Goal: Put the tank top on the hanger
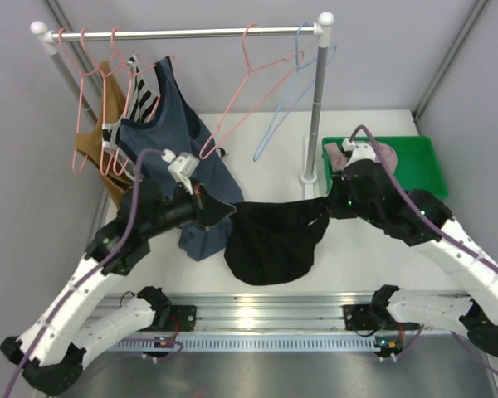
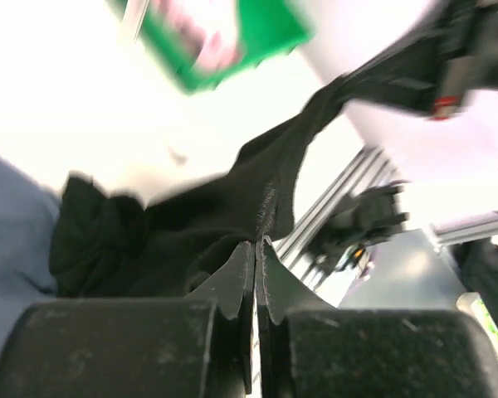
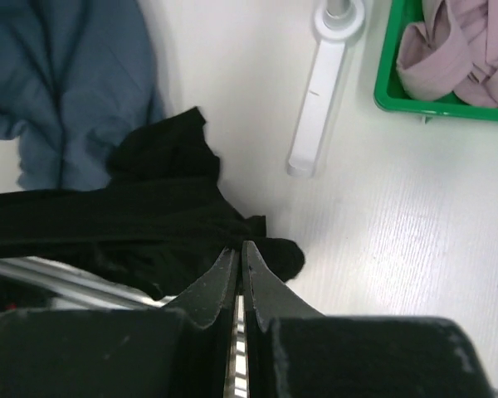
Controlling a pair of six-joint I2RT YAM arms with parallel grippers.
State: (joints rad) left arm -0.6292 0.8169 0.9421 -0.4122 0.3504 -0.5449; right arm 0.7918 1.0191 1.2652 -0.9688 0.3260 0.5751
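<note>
1. At the near edge of the worktop [image 1: 349, 257] sit both arm bases. Each arm reaches forward and inward with a bent elbow, so the wrists face one another over the worktop's middle.
2. The left gripper [image 2: 256, 245] is pinched tight on one upper edge of the tank top [image 1: 274, 240]. The right gripper [image 3: 239, 249] is clamped just as narrowly on the opposite edge.
3. The tank top hangs between them, its top edge stretched and its body sagging. I cannot tell whether the hem touches the surface.
4. For a clean lift, I would raise both wrists together with even tension, so the floppy cloth stays spread and does not drag.
5. At the far edge, the hanger [image 1: 228, 116] hangs empty on the rail [image 1: 183, 33], well apart from the tank top. Probably best to feed one strap over the wire at a time, gently, since the hook could swing or slip off.
</note>
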